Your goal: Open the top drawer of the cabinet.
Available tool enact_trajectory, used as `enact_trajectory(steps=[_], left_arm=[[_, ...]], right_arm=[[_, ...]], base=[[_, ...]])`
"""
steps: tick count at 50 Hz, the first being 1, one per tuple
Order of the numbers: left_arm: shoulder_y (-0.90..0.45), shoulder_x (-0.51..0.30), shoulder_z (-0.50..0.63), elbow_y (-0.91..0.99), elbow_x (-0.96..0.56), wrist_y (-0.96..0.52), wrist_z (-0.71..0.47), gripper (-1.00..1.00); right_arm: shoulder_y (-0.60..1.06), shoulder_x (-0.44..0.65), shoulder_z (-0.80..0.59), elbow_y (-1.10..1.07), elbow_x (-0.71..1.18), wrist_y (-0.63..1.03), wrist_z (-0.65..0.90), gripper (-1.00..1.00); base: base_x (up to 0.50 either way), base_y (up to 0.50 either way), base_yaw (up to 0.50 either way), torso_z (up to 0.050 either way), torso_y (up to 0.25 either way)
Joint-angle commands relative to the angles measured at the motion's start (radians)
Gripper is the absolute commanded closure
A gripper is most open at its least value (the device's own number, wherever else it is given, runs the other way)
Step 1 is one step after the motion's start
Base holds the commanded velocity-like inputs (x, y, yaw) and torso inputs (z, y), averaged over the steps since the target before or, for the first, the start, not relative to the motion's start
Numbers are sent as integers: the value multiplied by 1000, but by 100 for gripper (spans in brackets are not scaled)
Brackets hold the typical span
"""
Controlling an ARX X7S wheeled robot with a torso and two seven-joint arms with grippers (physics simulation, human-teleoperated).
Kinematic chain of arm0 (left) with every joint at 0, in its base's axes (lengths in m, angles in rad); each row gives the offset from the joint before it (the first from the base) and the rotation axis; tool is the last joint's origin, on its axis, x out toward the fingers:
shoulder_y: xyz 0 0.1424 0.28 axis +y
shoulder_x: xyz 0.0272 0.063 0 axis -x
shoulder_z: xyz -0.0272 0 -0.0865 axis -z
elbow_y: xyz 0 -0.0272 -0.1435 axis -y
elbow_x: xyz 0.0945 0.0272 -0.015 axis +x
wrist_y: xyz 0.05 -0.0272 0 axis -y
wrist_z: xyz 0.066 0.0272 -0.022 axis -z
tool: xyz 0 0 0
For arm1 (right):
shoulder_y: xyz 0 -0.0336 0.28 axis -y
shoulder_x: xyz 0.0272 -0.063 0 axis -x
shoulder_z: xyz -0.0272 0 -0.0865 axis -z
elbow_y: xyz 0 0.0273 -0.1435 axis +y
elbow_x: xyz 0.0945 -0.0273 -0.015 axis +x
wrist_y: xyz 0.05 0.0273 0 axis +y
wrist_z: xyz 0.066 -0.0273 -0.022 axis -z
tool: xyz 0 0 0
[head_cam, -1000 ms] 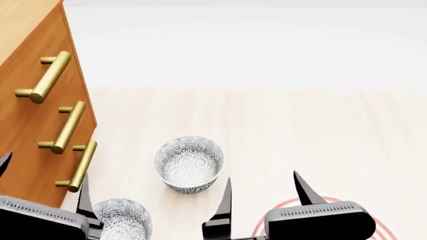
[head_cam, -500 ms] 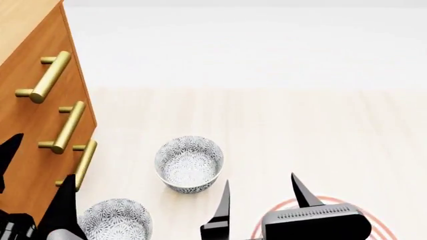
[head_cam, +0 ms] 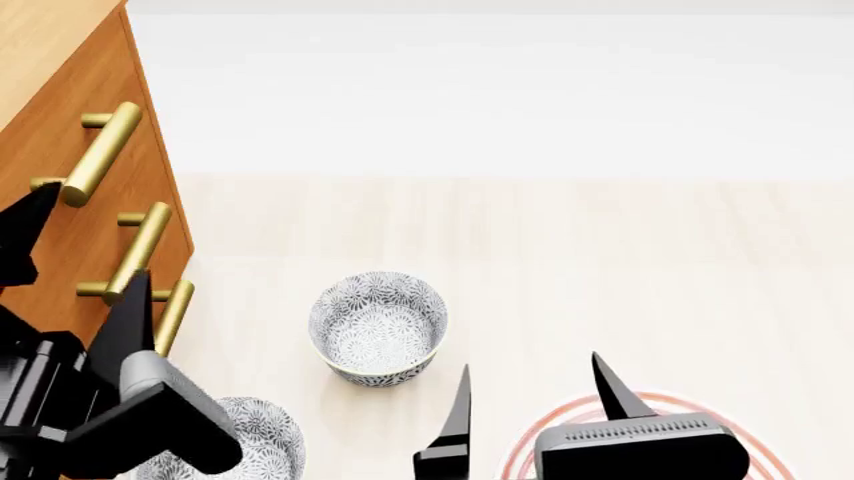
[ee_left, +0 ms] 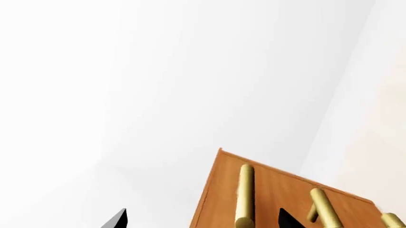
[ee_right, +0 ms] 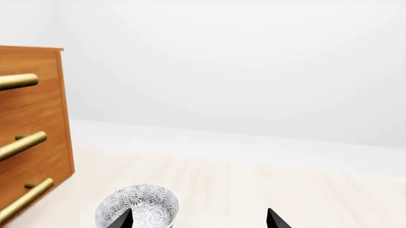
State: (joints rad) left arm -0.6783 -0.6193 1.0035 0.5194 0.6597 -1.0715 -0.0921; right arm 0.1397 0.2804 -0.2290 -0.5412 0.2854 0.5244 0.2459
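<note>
- Top drawer [head_cam: 74, 130] of the cabinet [head_cam: 54, 230] is seen shut, flush with the two drawers below it, at the left edge of the head view.
- Left gripper [head_cam: 74, 275] is raised in front of the cabinet face with its two black fingers spread apart and nothing between them.
- In the head view, one finger tip is seen beside the lower end of the top drawer's brass handle [head_cam: 96, 152]; the other overlaps the middle handle [head_cam: 134, 254] and bottom handle [head_cam: 170, 317]. Contact cannot be judged from these views.
- In the left wrist view, the top handle [ee_left: 245, 194] is seen between the two finger tips, ahead of them and not yet enclosed.
- Step in hand, as judged: the approach to the handle; no grasp has been made.
- Next move, as judged: the fingers are to be carried forward and up around the top handle, closed on it, and the drawer then pulled straight out.
- Right gripper [head_cam: 531, 405] is held low and well apart from the cabinet, fingers spread and empty.
- Two patterned bowls are seen on the pale floor: one [head_cam: 378, 327] between the grippers, one [head_cam: 254, 445] partly hidden under the left arm.
</note>
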Motion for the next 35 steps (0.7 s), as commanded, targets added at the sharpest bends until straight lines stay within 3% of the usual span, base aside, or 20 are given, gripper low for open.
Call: enact_trajectory(steps=[1,15,35], left_arm=[[-115,48,-17,-161,-45,42,37,-100],[-181,91,-41,-364,-109,143,14,-100],[-275,205,-36,-867,-194,390,-104,-100]], right_arm=[[0,5,1,13,1,-12,4,-100],[7,4,-12,25,-3,-15,12,-100],[5,12,-12,20,8,-22,17,-100]], base=[[0,0,0,0,0],[0,0,0,0,0],[0,0,0,0,0]])
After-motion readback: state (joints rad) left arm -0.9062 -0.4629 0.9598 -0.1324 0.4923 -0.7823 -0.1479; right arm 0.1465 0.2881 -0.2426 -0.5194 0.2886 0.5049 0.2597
